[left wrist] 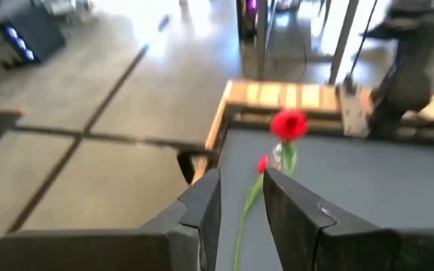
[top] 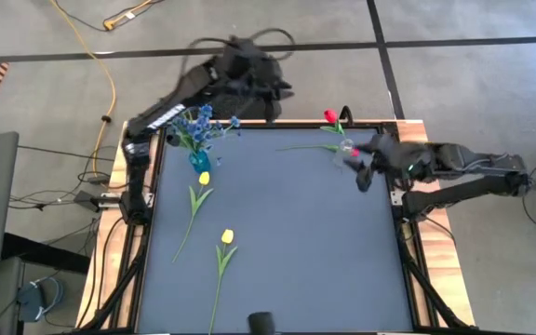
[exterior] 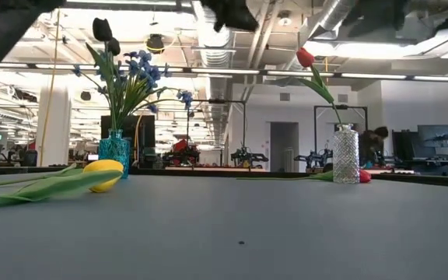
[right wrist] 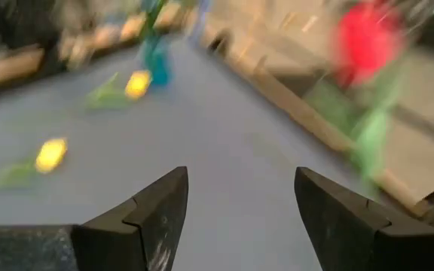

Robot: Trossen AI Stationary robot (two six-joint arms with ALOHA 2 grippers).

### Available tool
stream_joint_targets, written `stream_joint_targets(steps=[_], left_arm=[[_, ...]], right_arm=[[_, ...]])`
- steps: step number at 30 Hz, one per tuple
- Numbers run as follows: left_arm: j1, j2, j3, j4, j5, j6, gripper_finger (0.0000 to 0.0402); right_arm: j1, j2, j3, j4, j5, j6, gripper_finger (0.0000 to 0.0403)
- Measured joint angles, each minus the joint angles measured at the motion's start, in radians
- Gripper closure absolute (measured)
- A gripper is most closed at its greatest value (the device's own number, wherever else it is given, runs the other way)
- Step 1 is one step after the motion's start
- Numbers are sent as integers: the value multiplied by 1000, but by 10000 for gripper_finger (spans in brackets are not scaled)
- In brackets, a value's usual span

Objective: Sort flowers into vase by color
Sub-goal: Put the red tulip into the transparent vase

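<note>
Right gripper [top: 365,173] hangs with jaws spread wide and nothing between them, well above the clear vase [top: 347,148] at the table's far right edge, but watch your clearance there: that vase is tall and narrow, holds one red tulip [top: 330,116] leaning outward, and a sideways brush from the fingers would likely tip it or drag the stem out. A second red tulip [top: 353,151] lies flat at the vase's foot, stem running toward the table middle; it sits so close to the glass that closing on the blossom end risks pinching the vase too, so you'd probably do better taking the stem farther out. Stems look thin and floppy, leaves soft, heads small and light, so expect droop and swing once lifted and a fiddly entry into a narrow neck. Two yellow tulips [top: 204,178] [top: 227,236] lie loose on the dark mat, well apart from the red ones, one near the teal vase [top: 199,161] that holds the blue bunch [top: 196,127], the other nearer the front edge; no vase for yellow shows. Left gripper [left wrist: 241,203] is held up behind the table's far left corner, jaws only narrowly parted, empty, moving quickly.
</note>
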Motion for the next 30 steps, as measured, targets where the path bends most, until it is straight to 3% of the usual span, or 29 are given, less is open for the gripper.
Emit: stream_joint_targets(steps=[3,8,13,20,25,30], left_arm=[[1,-76,0,0,-7,0,311],[0,-170,-1,-32,-48,-8,311],[-31,-258,-1,-75,-65,-10,311],[-114,-384,-90,-106,-63,-18,311],[-181,-516,-214,-102,-142,-7,311],[-231,-668,-406,-86,-201,-12,311]], right_arm=[[-89,-5,3,156,9,-91,132],[-306,26,3,401,-65,-213,132],[-607,118,3,581,-345,-181,132],[-946,382,45,776,-702,-13,132],[-1020,589,156,737,-749,12,132],[-1032,752,315,528,-781,-79,132]])
